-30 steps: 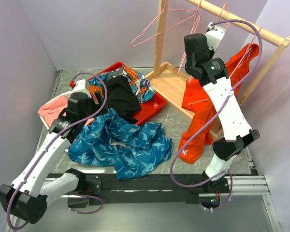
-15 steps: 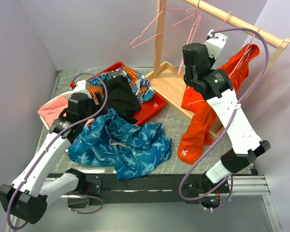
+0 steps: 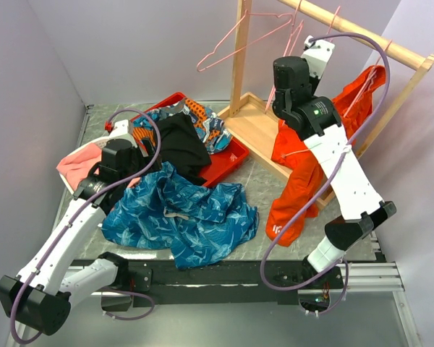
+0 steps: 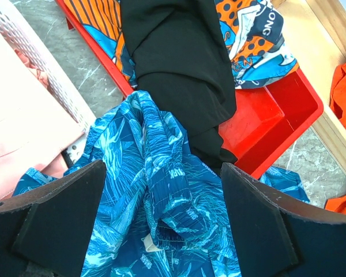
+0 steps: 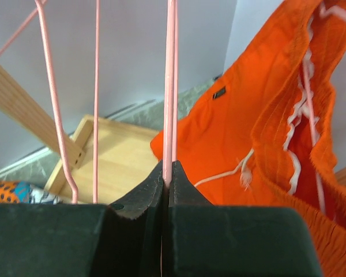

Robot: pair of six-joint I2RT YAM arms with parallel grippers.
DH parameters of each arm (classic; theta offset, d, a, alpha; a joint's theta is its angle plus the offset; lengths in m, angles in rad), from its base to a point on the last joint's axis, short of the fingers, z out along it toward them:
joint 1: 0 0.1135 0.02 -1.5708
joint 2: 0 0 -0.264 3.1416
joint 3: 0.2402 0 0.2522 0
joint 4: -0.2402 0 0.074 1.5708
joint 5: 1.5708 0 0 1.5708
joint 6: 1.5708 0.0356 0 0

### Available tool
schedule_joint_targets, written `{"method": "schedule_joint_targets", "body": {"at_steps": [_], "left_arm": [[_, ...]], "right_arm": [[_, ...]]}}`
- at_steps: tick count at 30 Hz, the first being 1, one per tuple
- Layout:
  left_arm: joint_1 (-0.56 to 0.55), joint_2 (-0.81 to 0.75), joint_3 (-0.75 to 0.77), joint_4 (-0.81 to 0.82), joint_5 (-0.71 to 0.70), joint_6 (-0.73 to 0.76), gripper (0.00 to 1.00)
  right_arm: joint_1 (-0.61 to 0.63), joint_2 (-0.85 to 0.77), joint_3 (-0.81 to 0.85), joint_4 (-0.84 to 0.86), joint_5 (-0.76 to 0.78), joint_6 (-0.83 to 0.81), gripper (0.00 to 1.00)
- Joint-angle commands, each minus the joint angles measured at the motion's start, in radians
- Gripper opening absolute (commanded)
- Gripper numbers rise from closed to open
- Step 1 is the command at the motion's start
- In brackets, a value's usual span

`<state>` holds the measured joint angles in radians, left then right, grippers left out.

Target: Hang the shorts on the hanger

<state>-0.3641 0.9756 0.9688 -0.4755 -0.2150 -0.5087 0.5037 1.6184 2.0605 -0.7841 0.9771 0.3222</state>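
Hanger, pinched by right gripper, runs out of view above.

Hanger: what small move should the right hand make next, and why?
Probably lift the hanger off the wooden rail: the right hand is shut on its pink wire, while the shorts lie crumpled under the open left hand.
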Motion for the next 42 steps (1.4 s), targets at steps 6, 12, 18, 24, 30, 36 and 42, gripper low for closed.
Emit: {"method": "schedule_joint_targets", "body": {"at_steps": [6, 12, 18, 24, 30, 36, 42], "left_arm": [[0.002, -0.011, 0.001, 0.034, 0.002, 0.019, 0.86], [0.002, -0.005, 0.002, 0.035, 0.003, 0.021, 0.86], [0.002, 0.002, 0.002, 0.035, 0.002, 0.021, 0.86], [0.002, 0.017, 0.001, 0.028, -0.014, 0.019, 0.87], [0.004, 0.060, 0.011, -0.017, -0.086, -0.008, 0.85], [0.004, 0.121, 0.025, -0.066, -0.139, -0.048, 0.82], [0.004, 0.138, 0.008, -0.091, -0.175, -0.074, 0.77]], "right_arm": [[-0.013, -0.072, -0.034, 0.227, 0.077, -0.154, 0.00], [0.035, -0.132, -0.083, 0.157, 0.106, -0.094, 0.00], [0.084, -0.222, -0.142, 0.100, 0.095, -0.042, 0.00], [0.127, -0.314, -0.194, 0.014, -0.061, 0.030, 0.00], [0.185, -0.474, -0.292, -0.125, -0.267, 0.165, 0.00], [0.252, -0.646, -0.413, -0.182, -0.475, 0.245, 0.00], [0.263, -0.764, -0.456, -0.253, -0.623, 0.271, 0.00]]}}
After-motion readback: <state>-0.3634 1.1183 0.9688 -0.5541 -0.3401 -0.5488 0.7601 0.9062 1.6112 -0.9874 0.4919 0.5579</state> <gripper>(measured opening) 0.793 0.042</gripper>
